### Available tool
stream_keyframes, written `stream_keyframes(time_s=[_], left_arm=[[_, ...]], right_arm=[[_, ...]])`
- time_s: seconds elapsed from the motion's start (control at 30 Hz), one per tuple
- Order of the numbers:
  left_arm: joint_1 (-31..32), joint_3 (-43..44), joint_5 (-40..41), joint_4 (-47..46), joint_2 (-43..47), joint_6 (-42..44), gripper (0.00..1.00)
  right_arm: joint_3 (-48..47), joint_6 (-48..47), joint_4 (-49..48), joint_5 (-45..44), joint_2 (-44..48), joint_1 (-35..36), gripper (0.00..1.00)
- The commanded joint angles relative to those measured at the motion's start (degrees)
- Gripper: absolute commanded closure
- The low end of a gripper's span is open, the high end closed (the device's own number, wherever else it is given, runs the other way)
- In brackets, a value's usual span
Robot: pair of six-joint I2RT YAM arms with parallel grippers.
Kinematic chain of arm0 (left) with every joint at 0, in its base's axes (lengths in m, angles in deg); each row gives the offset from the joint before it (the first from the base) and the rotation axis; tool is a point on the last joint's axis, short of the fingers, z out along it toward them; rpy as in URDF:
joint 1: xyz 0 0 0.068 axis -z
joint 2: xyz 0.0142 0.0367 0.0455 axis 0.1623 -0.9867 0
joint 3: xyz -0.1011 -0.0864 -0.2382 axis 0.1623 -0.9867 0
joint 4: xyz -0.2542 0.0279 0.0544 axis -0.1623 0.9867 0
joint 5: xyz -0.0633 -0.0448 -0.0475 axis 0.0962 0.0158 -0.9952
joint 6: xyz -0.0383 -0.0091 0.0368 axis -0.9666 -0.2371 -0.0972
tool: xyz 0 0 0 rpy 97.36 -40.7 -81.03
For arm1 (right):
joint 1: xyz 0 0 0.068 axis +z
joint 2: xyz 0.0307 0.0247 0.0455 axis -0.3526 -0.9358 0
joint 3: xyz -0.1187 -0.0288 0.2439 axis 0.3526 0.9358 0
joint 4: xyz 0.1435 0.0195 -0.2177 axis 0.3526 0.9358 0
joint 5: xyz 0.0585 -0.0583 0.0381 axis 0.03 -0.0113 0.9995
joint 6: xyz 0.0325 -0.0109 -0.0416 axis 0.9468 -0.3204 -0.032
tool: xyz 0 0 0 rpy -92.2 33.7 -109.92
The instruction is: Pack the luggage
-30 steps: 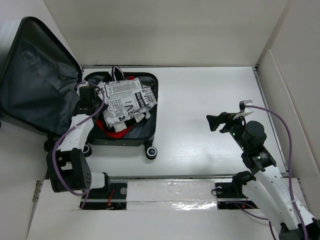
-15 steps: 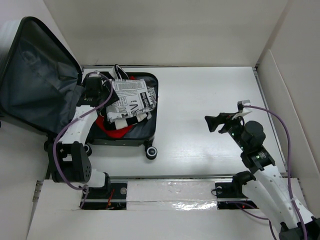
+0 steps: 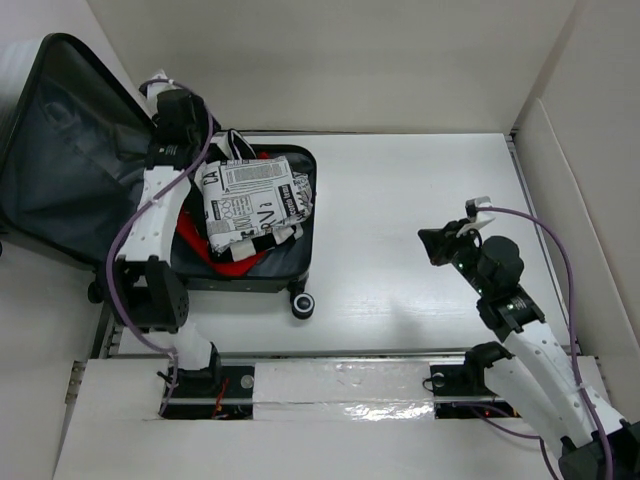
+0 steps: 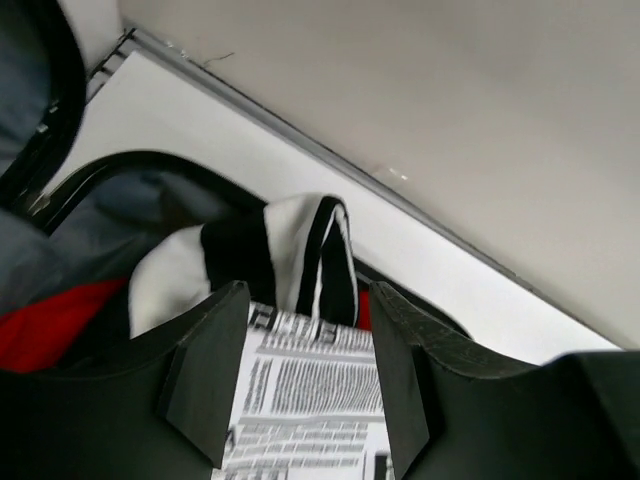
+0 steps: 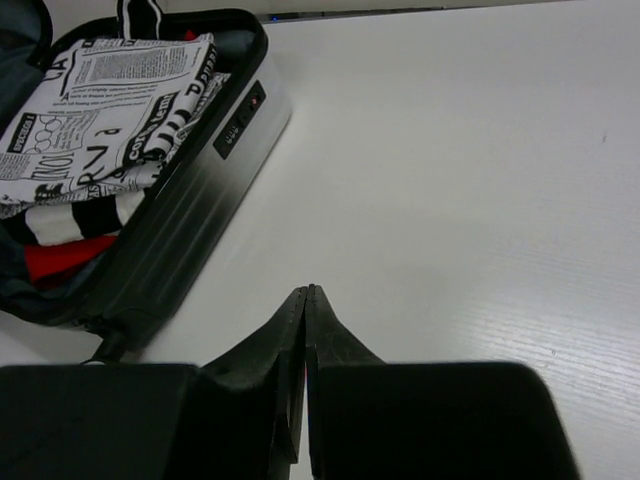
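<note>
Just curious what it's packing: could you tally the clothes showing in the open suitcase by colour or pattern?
Newspaper-print garment: 1
Black-and-white striped garment: 1
Red garment: 1
Total: 3 showing in the luggage; the folds may hide more.

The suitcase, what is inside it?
In the suitcase a newspaper-print cloth lies on top of striped cloth and red cloth. Anything under them is covered.
</note>
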Motion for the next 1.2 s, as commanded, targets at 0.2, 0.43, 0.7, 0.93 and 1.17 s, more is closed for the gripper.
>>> stream_keyframes(time_s=[0.2, 0.43, 0.7, 0.93, 1.17], left_arm=[[0.48, 14.77, -0.02, 3.52, -22.61, -0.49, 0.66], [3.9, 16.72, -2.22, 3.08, -28.96, -0.4, 0.77], [9.53, 15.93, -2.48, 5.54, -36.43, 2.06, 0.7], [15.16, 17.78, -1.69, 9.76, -40.57, 7.86, 0.66], [19.64, 16.9, -2.41, 4.58, -35.84, 11.64, 0.59]], right_arm=[[-0.03, -1.71, -4.28, 1.17, -1.52, 1.52, 0.91], [-0.03, -1.97, -4.81, 1.52, -2.49, 2.05, 0.92], [0.05, -1.97, -5.16, 1.61, -2.14, 2.05, 0.92], [0.23, -1.97, -4.81, 1.53, -0.82, 2.05, 0.92], [0.14, -2.06, -5.07, 2.14, -1.35, 2.57, 0.92]])
